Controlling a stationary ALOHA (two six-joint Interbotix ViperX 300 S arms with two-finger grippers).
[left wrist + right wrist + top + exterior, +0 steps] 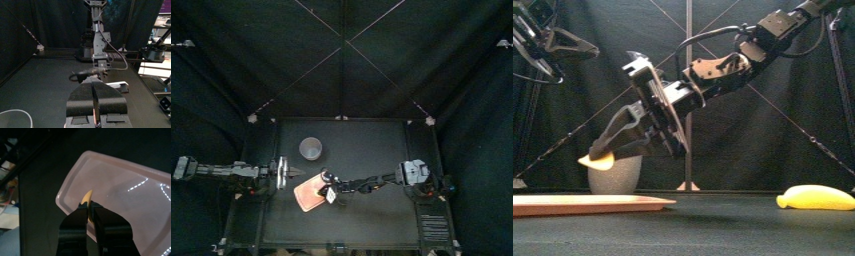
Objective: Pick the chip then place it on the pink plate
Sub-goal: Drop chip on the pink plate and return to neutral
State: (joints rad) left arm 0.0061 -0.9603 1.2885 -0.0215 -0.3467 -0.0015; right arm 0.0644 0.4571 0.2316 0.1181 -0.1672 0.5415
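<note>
Over the table (372,218), from the top: pink tray (305,198) at front left, grey cup (311,150) behind it, apart. Stretched in from the right past the middle, right gripper (323,184) above the tray's right edge. Parked at the left, left gripper (289,173) near the tray's back corner.

From the front: right gripper tilted down to the left, clamped on a yellow chip (596,158), held in the air above the tray, level with the cup's rim. Well apart at the right, a yellow banana (818,197) lying on the table.

From the left wrist: jaws pressed together, nothing between.

From the right wrist: jaws pinching the chip over the tray's corner.
</note>
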